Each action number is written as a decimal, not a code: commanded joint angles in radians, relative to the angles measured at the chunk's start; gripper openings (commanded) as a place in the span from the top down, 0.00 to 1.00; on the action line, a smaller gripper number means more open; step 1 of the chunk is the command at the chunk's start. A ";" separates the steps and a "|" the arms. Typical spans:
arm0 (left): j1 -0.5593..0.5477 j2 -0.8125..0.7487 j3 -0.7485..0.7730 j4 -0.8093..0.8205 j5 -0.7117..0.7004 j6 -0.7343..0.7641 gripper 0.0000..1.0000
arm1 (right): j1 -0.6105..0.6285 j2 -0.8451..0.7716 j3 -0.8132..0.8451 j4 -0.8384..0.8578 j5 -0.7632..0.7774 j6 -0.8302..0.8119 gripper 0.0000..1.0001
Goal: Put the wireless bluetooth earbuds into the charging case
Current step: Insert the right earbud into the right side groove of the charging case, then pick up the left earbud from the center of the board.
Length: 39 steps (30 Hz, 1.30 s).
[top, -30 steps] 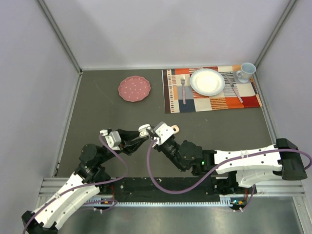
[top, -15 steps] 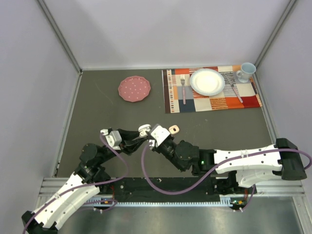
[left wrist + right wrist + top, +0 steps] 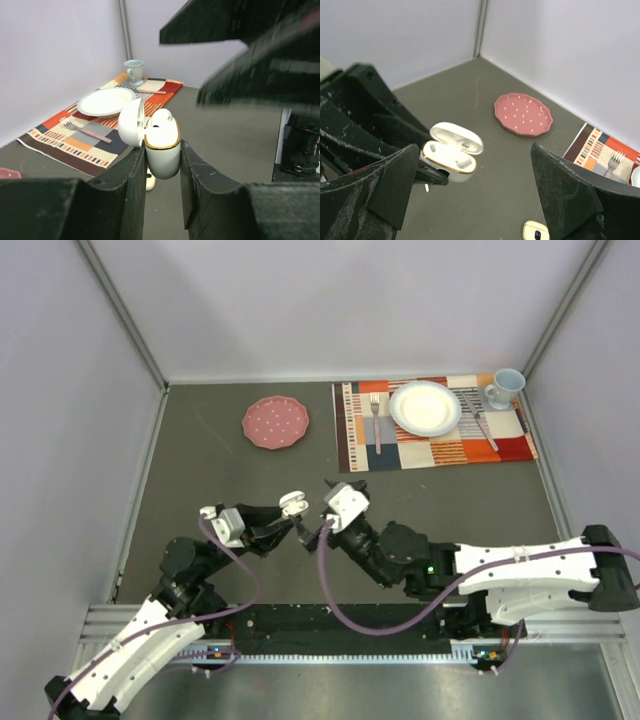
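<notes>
Case: charging case point(image 3: 451, 152); glossy white plastic, rounded pebble shape, thin gold band at rim; lid point(image 3: 131, 122) hinged open, standing upright
Table: table point(image 3: 220, 480); matte dk grey, fine scratches
L grip: left gripper point(image 3: 162, 162) clamped on case body; black scuffed fingers point(image 3: 134, 175) on either side; case looks lifted off table, near the middle at the front
R grip: right gripper point(image 3: 474, 165) jaws wide apart, gripping nothing; just beside case, facing its open side
Around: pink plate point(image 3: 523, 114), scalloped edge, white dots, well apart; striped/checked cloth placemat point(image 3: 430, 445) at far right w/ white plate point(image 3: 425, 407), fork point(image 3: 376, 418), pale blue cup point(image 3: 505, 388); small cream rounded item point(image 3: 536, 232) w/ dark spot on table near case
In the way: R arm's black parts fill upper right of L wrist view, blurred
Earbud: earbud point(image 3: 162, 119); white, smooth, rounded top showing above gold rim, sitting in case; other buds: can't tell where
</notes>
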 commanded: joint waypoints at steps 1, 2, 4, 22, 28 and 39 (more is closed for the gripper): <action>0.000 -0.037 0.029 0.041 -0.048 0.021 1.00 | 0.009 -0.154 -0.002 0.117 0.017 0.021 0.06; 0.000 -0.046 0.027 0.029 -0.054 0.025 1.00 | 0.004 -0.172 -0.012 0.132 0.021 0.023 0.05; 0.000 -0.056 0.027 0.018 -0.066 0.030 1.00 | -0.010 -0.215 -0.011 0.123 0.055 0.041 0.02; 0.000 -0.171 0.092 -0.189 -0.331 0.053 1.00 | -0.528 -0.063 0.093 -0.727 -0.425 0.943 0.05; 0.000 -0.248 0.112 -0.325 -0.573 0.047 1.00 | -0.528 0.142 0.144 -0.739 -0.528 0.986 0.05; 0.000 -0.398 0.092 -0.514 -0.816 0.027 1.00 | -0.464 0.352 0.262 -0.644 -0.624 0.870 0.11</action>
